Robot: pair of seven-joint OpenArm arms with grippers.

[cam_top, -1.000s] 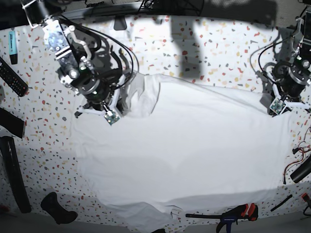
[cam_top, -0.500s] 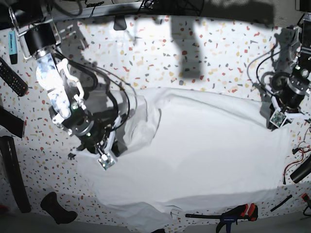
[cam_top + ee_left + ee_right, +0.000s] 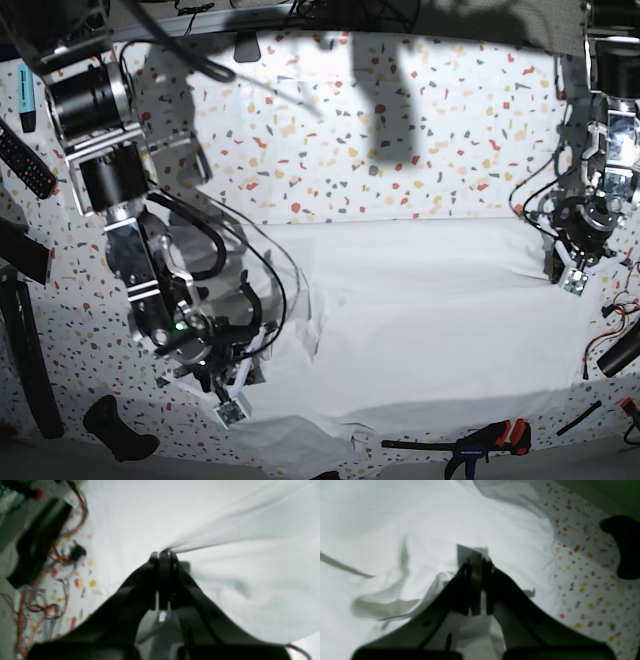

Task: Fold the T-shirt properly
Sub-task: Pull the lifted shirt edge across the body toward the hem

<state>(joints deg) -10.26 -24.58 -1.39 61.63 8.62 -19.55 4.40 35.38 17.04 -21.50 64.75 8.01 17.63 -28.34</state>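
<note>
White cloth fills my left wrist view: the T-shirt (image 3: pixel 225 555), soft and blurred, stretched into taut pleats that run to my left gripper (image 3: pixel 162 555). My dark fingers (image 3: pixel 153 562) are pressed together with the fabric pinched between them. Left of the cloth lies the speckled table (image 3: pixel 85 580), with a tangle of red wires (image 3: pixel 42 610) at the far left.

White fabric also fills my right wrist view. My right gripper (image 3: pixel 476 563) is closed on a bunched fold of the T-shirt (image 3: pixel 395 530), and loose wrinkles spread to the left. At the right the flecked table (image 3: pixel 590 580) shows, with a dark blurred object (image 3: pixel 625 547) at its edge.

From the base view, the T-shirt (image 3: pixel 430 320) lies across the near half of the table (image 3: pixel 400 130), its far edge fairly straight. My right gripper (image 3: pixel 230 405) holds the shirt's near left corner, low in the scene, with cloth folded beside it. My left gripper (image 3: pixel 575 280) holds the shirt's far right corner. A remote control (image 3: pixel 25 160) lies at the far left edge, and a black and red clamp (image 3: pixel 480 440) lies near the front edge.
</note>
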